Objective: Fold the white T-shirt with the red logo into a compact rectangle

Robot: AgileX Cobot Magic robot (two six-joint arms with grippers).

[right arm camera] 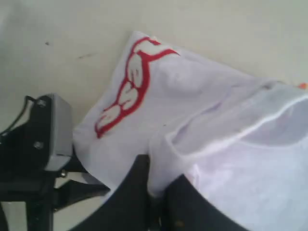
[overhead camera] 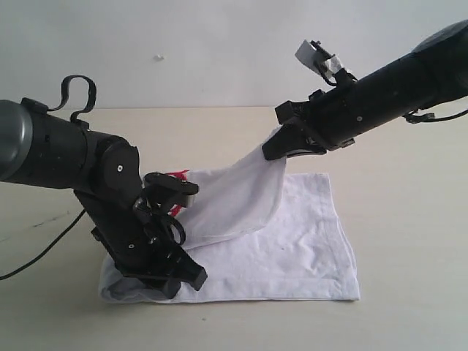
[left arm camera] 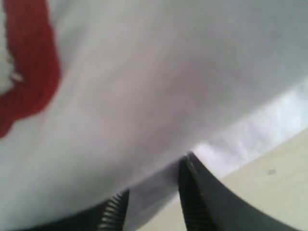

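The white T-shirt [overhead camera: 292,241] lies part-folded on the table, and one layer is lifted and stretched by my right gripper. My right gripper [overhead camera: 278,150] is shut on a bunched fold of the shirt [right arm camera: 202,144]; the cloth is pinched between its dark fingers [right arm camera: 137,187]. My left gripper [overhead camera: 164,285] stands part-open low over the shirt, holding nothing. In the left wrist view white cloth [left arm camera: 168,86] fills most of the frame and runs between the fingers [left arm camera: 192,192]. The red logo [right arm camera: 127,86] [overhead camera: 178,175] shows on the raised layer, by the left gripper. An orange neck tag [right arm camera: 302,85] peeks out.
The beige table [overhead camera: 395,183] extends around the shirt. My bulky left arm [overhead camera: 110,190] stands over the shirt's near left corner, and its cable [overhead camera: 44,252] trails off left. The left gripper's body [right arm camera: 48,130] shows in the right wrist view.
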